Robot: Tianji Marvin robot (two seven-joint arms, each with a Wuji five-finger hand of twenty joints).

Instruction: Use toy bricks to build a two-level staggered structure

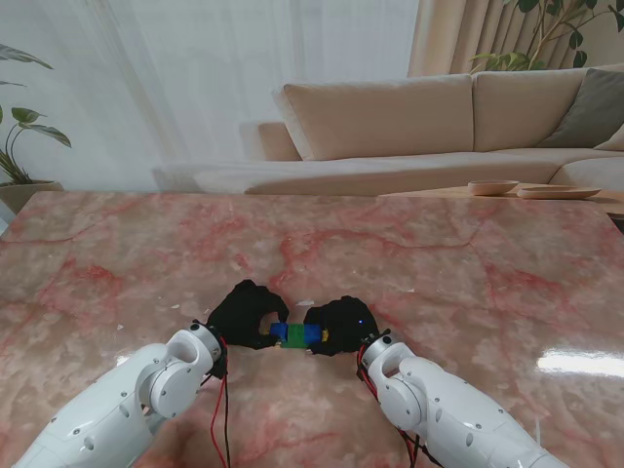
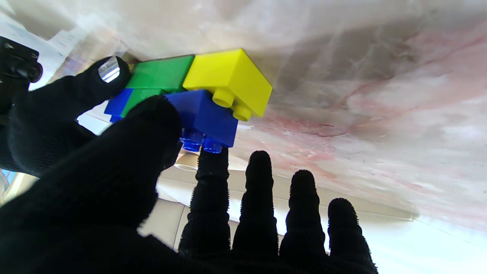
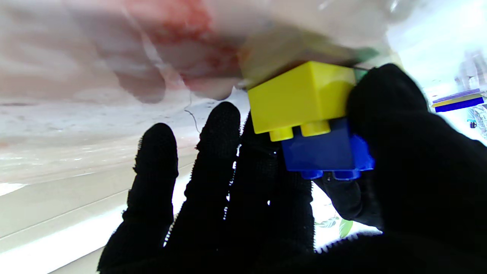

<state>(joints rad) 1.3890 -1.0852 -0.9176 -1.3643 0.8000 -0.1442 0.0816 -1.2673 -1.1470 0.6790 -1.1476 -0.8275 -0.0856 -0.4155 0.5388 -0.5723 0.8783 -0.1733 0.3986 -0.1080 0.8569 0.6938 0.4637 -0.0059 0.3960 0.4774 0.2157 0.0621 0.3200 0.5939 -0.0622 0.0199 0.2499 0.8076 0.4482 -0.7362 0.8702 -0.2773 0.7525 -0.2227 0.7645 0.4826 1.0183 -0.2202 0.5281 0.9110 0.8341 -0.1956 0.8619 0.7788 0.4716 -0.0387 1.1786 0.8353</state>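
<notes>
While our left hand (image 1: 246, 314) and right hand (image 1: 341, 325) met on the marble table (image 1: 439, 263) near us, both gripped the brick stack (image 1: 296, 335): blue brick (image 2: 207, 114) atop green brick (image 2: 161, 74) and yellow brick (image 2: 228, 80)

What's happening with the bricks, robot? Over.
Left hand and right hand both grip the brick stack. Two levels up. Nothing in the way.

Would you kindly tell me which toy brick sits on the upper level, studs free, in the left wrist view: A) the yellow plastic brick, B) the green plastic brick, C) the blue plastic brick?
C: the blue plastic brick straddles the yellow plastic brick and green plastic brick, both lying against the marble table.
</notes>
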